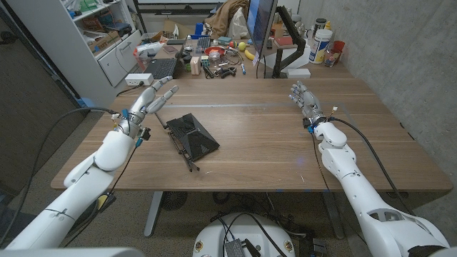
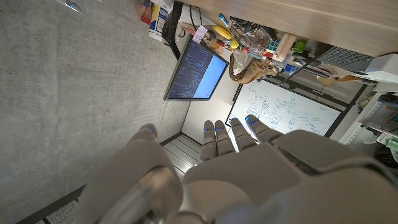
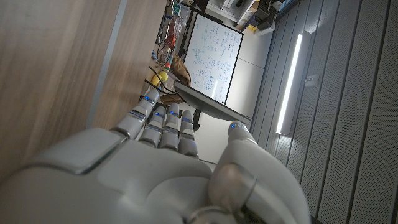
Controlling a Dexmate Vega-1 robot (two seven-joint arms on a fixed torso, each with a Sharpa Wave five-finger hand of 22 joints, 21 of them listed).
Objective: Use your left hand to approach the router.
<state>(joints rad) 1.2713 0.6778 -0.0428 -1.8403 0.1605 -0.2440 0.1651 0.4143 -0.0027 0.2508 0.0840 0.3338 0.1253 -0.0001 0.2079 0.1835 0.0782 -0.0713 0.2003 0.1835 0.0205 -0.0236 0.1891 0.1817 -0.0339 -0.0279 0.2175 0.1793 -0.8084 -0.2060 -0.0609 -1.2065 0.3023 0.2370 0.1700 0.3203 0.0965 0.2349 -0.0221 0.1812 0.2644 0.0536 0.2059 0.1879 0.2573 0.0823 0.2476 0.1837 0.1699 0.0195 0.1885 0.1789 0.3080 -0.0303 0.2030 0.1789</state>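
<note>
Fingers point(image 1: 166, 93) of the left hand point(image 1: 151, 100) are stretched out and slightly apart, holding nothing, and they point toward the far side of the table point(image 1: 271, 143). This hand hovers just beside the router point(image 1: 191, 135), on its left and a little beyond it, without touching it. The router is a flat black box with thin antennas folded along its edges, lying on the wood between the two arms, nearer the left arm. In the left wrist view the same fingers point(image 2: 217, 138) reach out straight, loose and free of any object, toward a monitor point(image 2: 194, 71).

The right hand point(image 1: 305, 100) is well apart from the router, on its right and beyond it, near the table's far side. Its fingers point(image 3: 163, 121) lie side by side, extended and grasping nothing. Beyond the router, at the back edge of the table, stand the monitor and a clutter of small items.
</note>
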